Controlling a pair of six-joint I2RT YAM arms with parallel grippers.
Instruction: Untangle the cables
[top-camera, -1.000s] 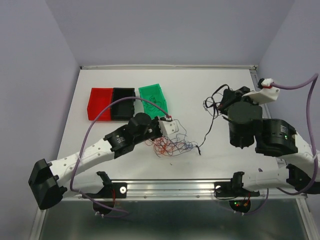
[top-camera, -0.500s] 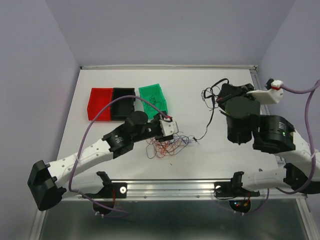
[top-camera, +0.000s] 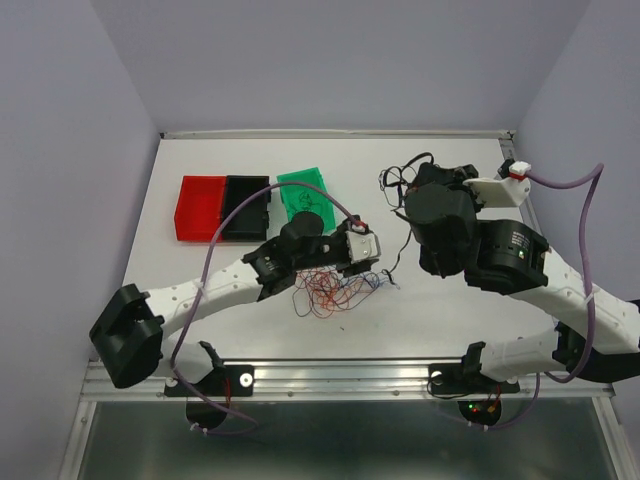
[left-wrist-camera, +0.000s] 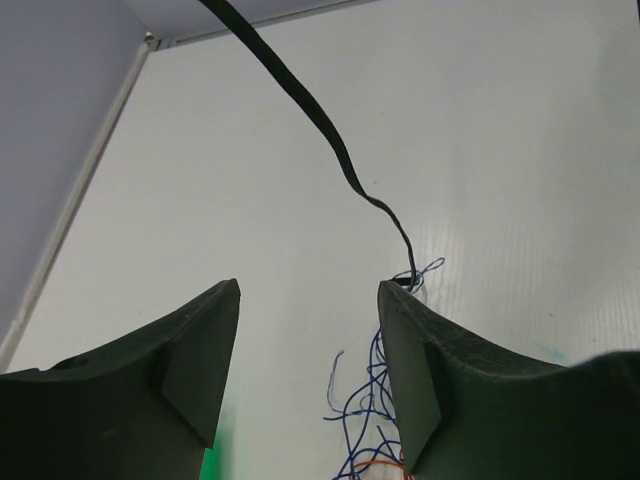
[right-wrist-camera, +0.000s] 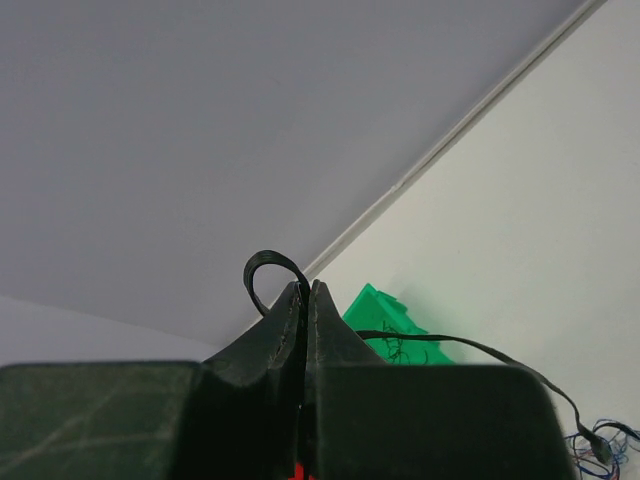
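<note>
A clump of thin red and blue cables (top-camera: 335, 290) lies on the white table in front of the left arm. My left gripper (top-camera: 378, 262) is open and empty at the clump's right edge. In the left wrist view (left-wrist-camera: 310, 290) some blue strands (left-wrist-camera: 375, 400) lie between its fingers. My right gripper (top-camera: 398, 190) is shut on a black cable (top-camera: 410, 230), held above the table. The cable runs down to the clump's right end. In the right wrist view (right-wrist-camera: 307, 288) a black loop (right-wrist-camera: 265, 270) sticks out past the closed fingertips. The black cable also crosses the left wrist view (left-wrist-camera: 330, 140).
A red bin (top-camera: 200, 207), a black bin (top-camera: 245, 205) and a green bin (top-camera: 305, 198) stand side by side at the back left. The green bin (right-wrist-camera: 390, 320) holds some black strands. The table's back wall edge (top-camera: 330, 133) runs behind them.
My right gripper has swung left and toward the back with the black cable. My left gripper has moved right to the clump's right edge.
</note>
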